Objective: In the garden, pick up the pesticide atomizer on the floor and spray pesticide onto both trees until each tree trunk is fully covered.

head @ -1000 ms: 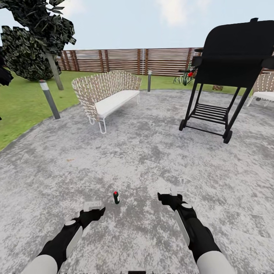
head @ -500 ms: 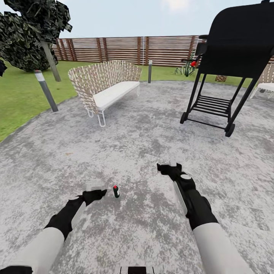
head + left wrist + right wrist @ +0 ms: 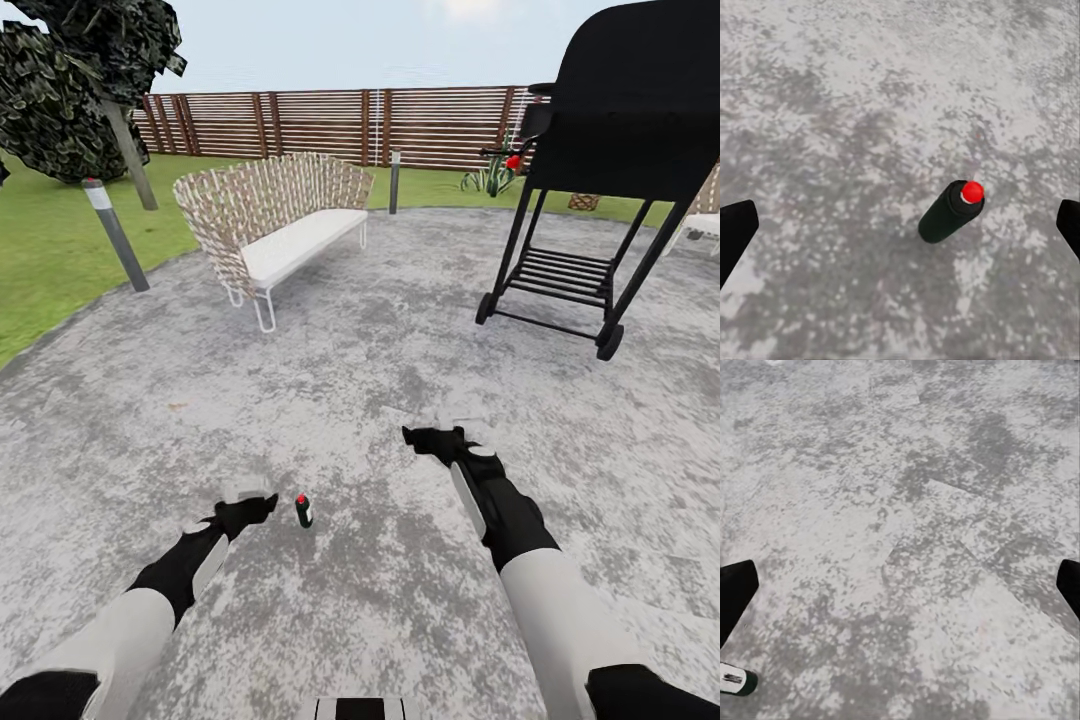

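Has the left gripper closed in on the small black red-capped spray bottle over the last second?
Yes. The left gripper now sits closer beside the black spray bottle standing on the grey paving.

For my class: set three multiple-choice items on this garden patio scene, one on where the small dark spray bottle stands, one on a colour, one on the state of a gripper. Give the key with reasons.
1. Where does the small dark spray bottle stand?
A. On the mottled grey paved floor, just right of the left gripper
B. On the bench's cushion
C. On the grill's lower rack

2. What colour is the bottle's top?
A. Yellow
B. Red
C. Blue

3. How is the left gripper?
A. Shut on the bottle
B. Open, holding nothing
C. Shut, empty

Key:
1 A: the small dark spray bottle stands upright on the mottled grey paved floor beside the left gripper.
2 B: the left wrist view shows a red cap.
3 B: its fingers stand wide apart, bottle untouched between.
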Tool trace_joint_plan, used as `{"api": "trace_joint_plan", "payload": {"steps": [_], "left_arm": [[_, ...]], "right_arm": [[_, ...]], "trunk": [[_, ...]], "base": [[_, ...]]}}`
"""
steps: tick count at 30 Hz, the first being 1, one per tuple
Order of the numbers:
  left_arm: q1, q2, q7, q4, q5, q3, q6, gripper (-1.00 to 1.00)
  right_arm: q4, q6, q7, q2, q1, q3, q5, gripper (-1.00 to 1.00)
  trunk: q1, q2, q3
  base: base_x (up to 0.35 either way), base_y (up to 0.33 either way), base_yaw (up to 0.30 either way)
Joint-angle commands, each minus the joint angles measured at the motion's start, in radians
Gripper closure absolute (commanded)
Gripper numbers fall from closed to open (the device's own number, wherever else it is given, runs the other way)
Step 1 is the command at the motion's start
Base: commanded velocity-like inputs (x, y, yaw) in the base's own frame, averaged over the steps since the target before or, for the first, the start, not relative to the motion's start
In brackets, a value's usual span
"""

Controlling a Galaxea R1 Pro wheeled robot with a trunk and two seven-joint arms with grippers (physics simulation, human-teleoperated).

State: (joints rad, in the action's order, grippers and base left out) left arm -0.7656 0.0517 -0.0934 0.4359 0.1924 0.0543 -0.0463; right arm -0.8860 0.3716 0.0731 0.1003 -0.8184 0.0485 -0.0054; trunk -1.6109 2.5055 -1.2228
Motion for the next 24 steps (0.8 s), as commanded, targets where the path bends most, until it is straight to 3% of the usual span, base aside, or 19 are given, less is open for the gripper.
{"api": "trace_joint_plan", "payload": {"steps": [1, 6, 11, 17, 24], "left_arm": [[0.001, -0.002, 0.000, -0.028, 0.010, 0.005, 0.025, -1.00], [0.002, -0.020, 0.000, -0.087, 0.010, 0.004, 0.064, -1.00], [0.003, -0.026, 0.000, -0.100, 0.010, 0.004, 0.065, -1.00], [0.003, -0.027, 0.000, -0.104, 0.009, 0.004, 0.065, -1.00], [0.006, -0.029, -0.002, -0.106, 0.010, 0.005, 0.065, -1.00]], "right_arm": [[0.024, -0.037, 0.077, -0.006, 0.004, -0.001, 0.002, -1.00], [0.059, -0.097, 0.262, -0.056, 0.008, -0.004, 0.005, -1.00], [0.057, -0.098, 0.267, -0.068, 0.008, -0.009, 0.005, -1.00], [0.054, -0.097, 0.269, -0.092, 0.008, -0.043, 0.004, -1.00], [0.024, -0.096, 0.269, -0.098, 0.008, -0.047, 0.004, -1.00]], "trunk": [[0.000, 0.000, -0.001], [0.000, 0.000, -0.001], [0.000, 0.000, -0.001], [0.000, 0.000, -0.001], [0.000, 0.000, -0.001]], "base": [[0.335, 0.000, 0.000], [0.337, -0.007, 0.000], [0.300, -0.122, 0.000], [0.268, -0.153, 0.000], [0.060, -0.032, 0.000]]}}
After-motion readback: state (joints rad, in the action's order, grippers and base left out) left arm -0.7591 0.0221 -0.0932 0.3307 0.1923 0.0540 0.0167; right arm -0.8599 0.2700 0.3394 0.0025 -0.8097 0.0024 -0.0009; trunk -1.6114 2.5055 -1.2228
